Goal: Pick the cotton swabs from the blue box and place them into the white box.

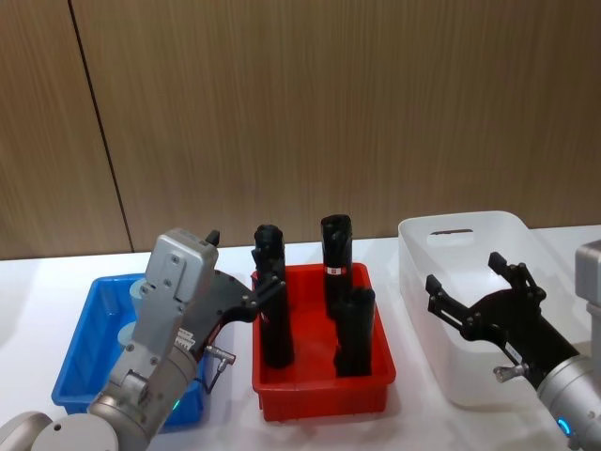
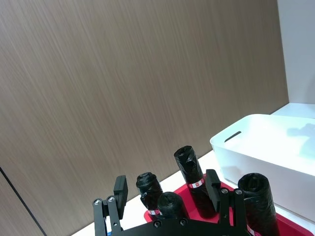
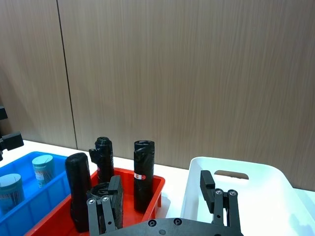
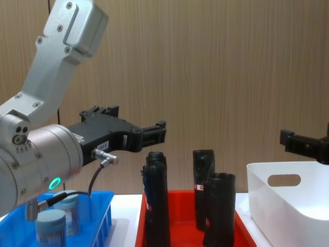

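Note:
Two cotton swabs tubs point(image 1: 129, 331) with pale blue lids stand in the blue box point(image 1: 80, 362) at the left, also seen in the right wrist view point(image 3: 43, 167) and the chest view point(image 4: 51, 226). My left gripper point(image 1: 242, 265) hangs open above the gap between the blue box and the red tray, holding nothing; its fingers point(image 2: 119, 191) spread wide. The white box point(image 1: 441, 246) sits at the right. My right gripper point(image 1: 463, 272) hovers open over its near-left part, nothing held, its fingers point(image 3: 206, 183) apart.
A red tray point(image 1: 324, 390) with several tall black cylinders point(image 1: 336, 254) stands between the two boxes, close to my left gripper's fingers. A wooden wall runs behind the white table.

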